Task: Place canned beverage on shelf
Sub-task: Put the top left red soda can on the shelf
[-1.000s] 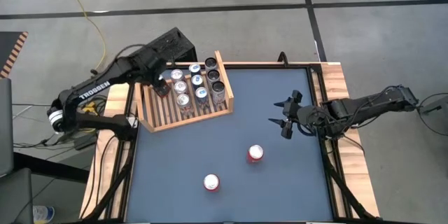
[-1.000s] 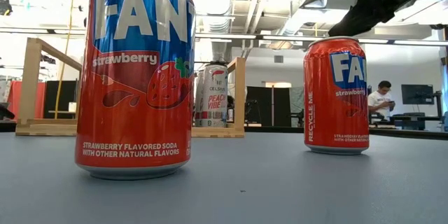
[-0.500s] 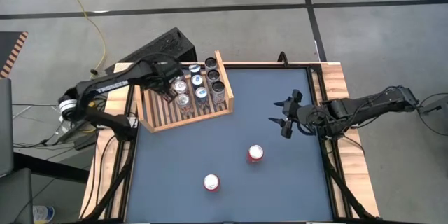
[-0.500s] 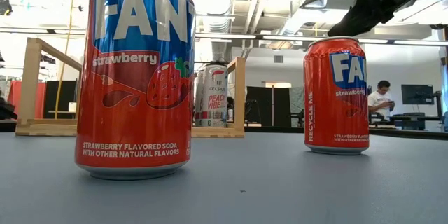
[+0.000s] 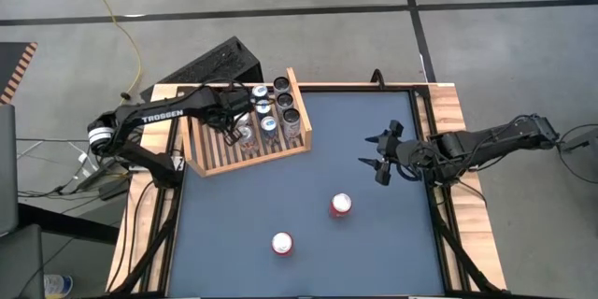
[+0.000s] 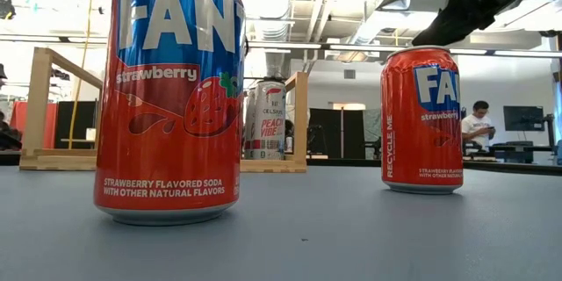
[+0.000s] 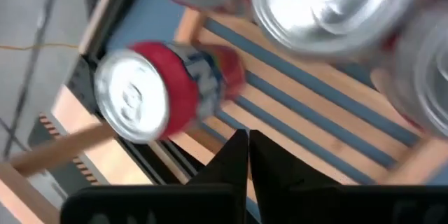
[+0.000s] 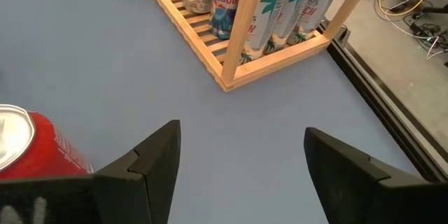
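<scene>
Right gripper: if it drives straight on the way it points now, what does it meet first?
Probably nothing at first. The right gripper, fingers open, points across bare table mat toward the shelf, which looks to be first in line, likely its near corner. The red can sits off to one side. Depth is unclear.

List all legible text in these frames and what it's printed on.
"FAN", "strawberry", "STRAWBERRY FLAVORED SODA WITH OTHER NATURAL FLAVORS": near red can.
"FA", "RECYCLE ME": far red can; its smaller print is too small to read.
"PEACH VIBE": can on the shelf.
"TROSSEN": left arm.
"Bull" (partial): blue can.
Print on the palm-tree cans: too small.
</scene>
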Robot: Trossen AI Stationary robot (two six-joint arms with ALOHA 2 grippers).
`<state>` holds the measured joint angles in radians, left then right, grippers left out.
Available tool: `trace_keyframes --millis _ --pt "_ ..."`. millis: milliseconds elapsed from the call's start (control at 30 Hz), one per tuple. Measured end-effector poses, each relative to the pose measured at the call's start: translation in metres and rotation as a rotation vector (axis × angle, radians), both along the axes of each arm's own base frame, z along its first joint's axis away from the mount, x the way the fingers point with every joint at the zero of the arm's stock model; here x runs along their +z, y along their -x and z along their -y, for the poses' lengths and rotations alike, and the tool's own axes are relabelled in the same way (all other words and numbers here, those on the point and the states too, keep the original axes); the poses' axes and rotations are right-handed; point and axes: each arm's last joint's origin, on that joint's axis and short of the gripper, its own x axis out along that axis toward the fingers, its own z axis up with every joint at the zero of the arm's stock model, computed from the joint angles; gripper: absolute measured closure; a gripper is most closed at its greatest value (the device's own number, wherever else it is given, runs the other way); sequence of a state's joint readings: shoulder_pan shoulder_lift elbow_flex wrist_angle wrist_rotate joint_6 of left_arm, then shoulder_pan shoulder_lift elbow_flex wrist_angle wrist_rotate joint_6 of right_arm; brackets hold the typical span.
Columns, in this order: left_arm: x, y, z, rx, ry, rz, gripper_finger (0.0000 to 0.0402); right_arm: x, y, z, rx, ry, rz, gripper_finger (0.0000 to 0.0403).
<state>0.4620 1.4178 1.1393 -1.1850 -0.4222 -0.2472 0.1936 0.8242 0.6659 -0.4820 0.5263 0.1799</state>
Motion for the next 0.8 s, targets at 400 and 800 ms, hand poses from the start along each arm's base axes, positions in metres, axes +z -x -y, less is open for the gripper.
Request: trace_keyframes --millis 400,800 --pt "-0.005 0.001 0.014 0.131 -0.021 -0.067 0.0401 0.0 0.0 0.0 0.001 -0.004 0.0 0.0127" --pt "-0.023 0.005 0.006 0.152 -0.109 -0.077 0.0401 0.0 0.0 0.0 0.004 0.0 -0.002 0.0127"
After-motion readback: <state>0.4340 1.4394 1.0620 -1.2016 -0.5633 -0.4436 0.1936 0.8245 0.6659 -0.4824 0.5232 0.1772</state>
